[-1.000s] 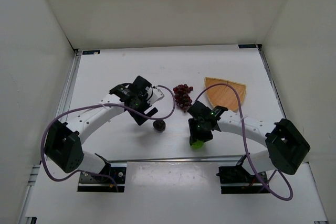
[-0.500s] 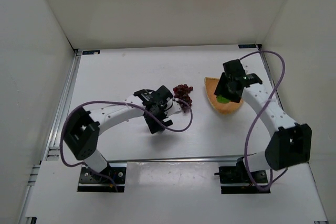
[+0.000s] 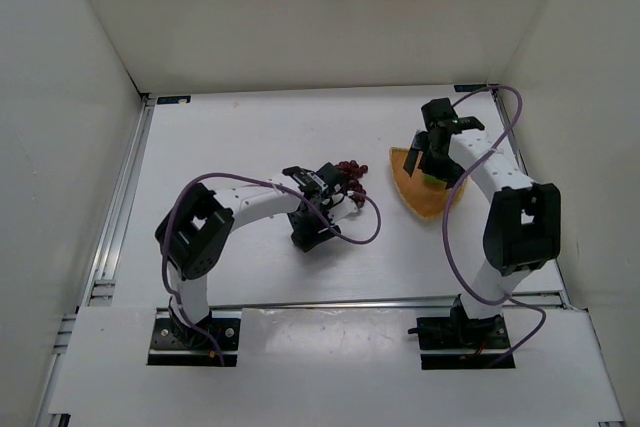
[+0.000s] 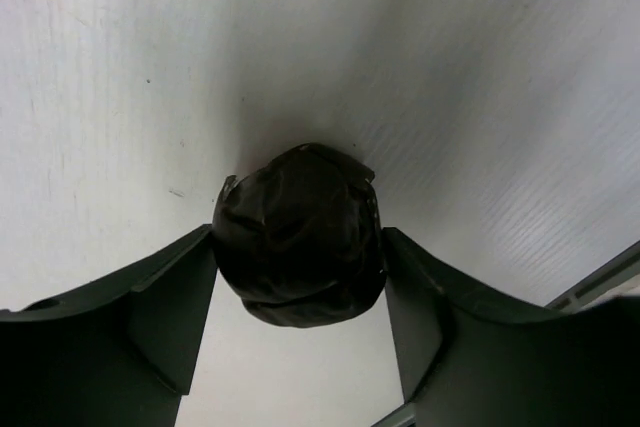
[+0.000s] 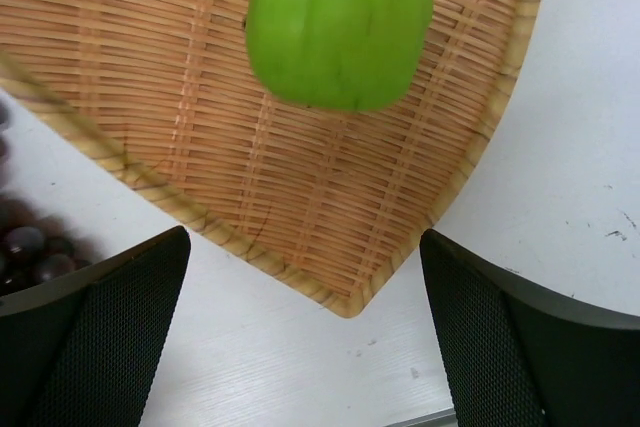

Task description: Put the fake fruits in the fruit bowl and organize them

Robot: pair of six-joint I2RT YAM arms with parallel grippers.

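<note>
The small near-black fruit [image 4: 298, 237] rests on the white table, and my left gripper [image 4: 300, 282] is shut on it, one finger pressing each side. From above, that gripper [image 3: 309, 238] covers the fruit. The dark red grape bunch [image 3: 347, 169] lies just behind the left wrist, partly hidden by it. The bright green fruit [image 5: 338, 25] lies loose inside the woven fruit bowl [image 5: 330, 197]. My right gripper [image 5: 305, 337] hangs open above the bowl's corner, its fingers wide apart and touching nothing. In the top view it [image 3: 436, 150] is over the bowl [image 3: 428, 197].
White walls close in the table on three sides. A metal rail [image 3: 300, 304] runs along the near edge. Purple cables [image 3: 362, 237] loop from both arms over the table. A few grapes [image 5: 30, 247] show at the right wrist view's left edge.
My right gripper opened and let the green fruit go into the bowl. My left gripper closed on the near-black fruit, and its arm folded in closer to the grapes.
</note>
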